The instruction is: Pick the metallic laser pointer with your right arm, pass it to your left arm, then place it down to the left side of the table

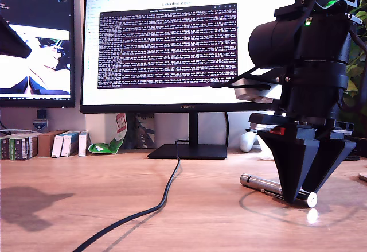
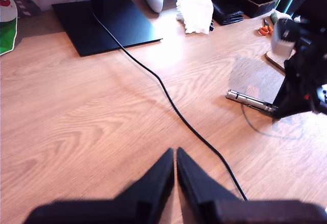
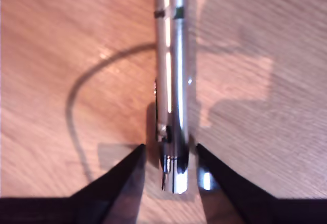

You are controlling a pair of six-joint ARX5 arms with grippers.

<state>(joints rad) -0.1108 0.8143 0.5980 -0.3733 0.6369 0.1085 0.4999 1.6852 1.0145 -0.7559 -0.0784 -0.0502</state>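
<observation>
Pick step: slim silver metal laser pointer [image 3: 172, 106] lies on light-brown wood-grain table [image 1: 86, 206]. My second end effector [image 3: 171, 155] straddles it, fingers apart, not yet gripping. Next: close squarely. My first end effector [image 2: 175, 157] waits, fingers together.

Our exterior view sits low at worktop [image 1: 86, 200] height, facing the monitors [image 1: 172, 45]. Our first wrist view looks down across the worktop toward the monitor stand [image 2: 104, 22] — from well back. Our second wrist view hangs close above the metallic laser pointer [image 3: 172, 96], which all three views share.
</observation>
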